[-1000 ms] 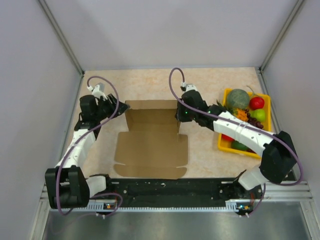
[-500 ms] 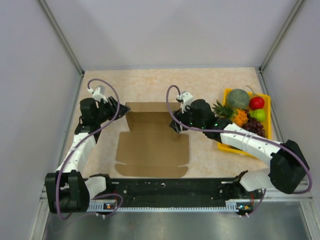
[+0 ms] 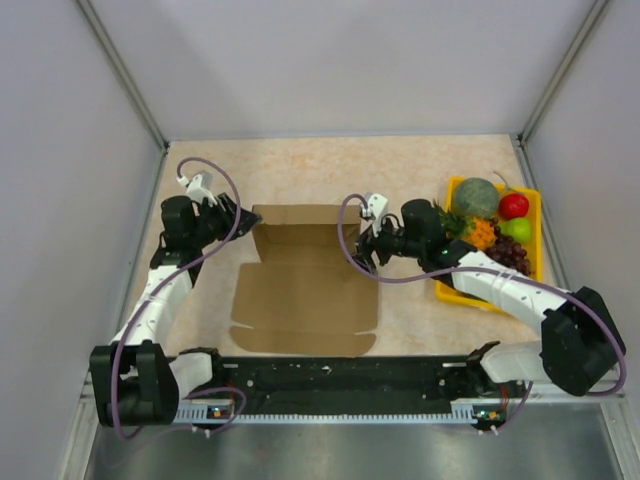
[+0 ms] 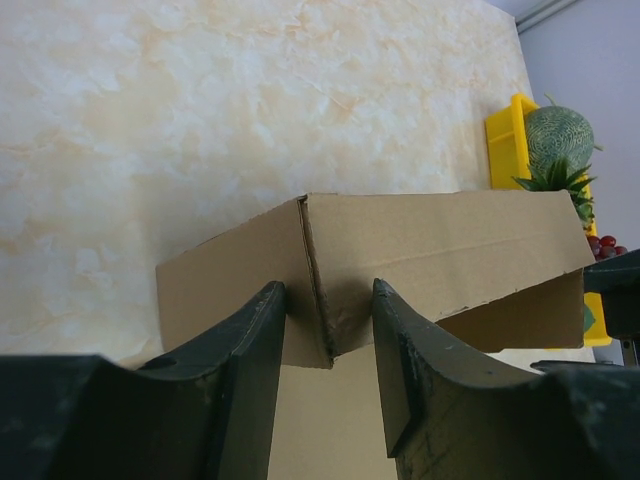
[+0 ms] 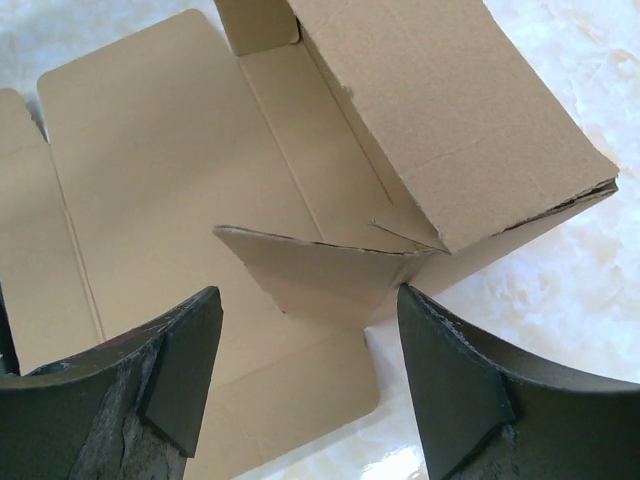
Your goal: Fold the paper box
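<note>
The paper box is a brown cardboard sheet, partly folded: its back wall and side flaps stand up, and its front panels lie flat. My left gripper sits at the box's back left corner. In the left wrist view its narrow jaws straddle that corner, pressing the side flap and the back wall. My right gripper is wide open just right of the box. In the right wrist view the raised right side flap stands between and ahead of its fingers, untouched.
A yellow fruit tray with melon, apple, grapes and pineapple stands at the right, close behind my right arm. It also shows in the left wrist view. Grey walls enclose the beige table on three sides.
My right gripper has drawn off the box's back right corner, towards the near side, and now stands open beside the right flap. My left gripper has stayed at its corner.
</note>
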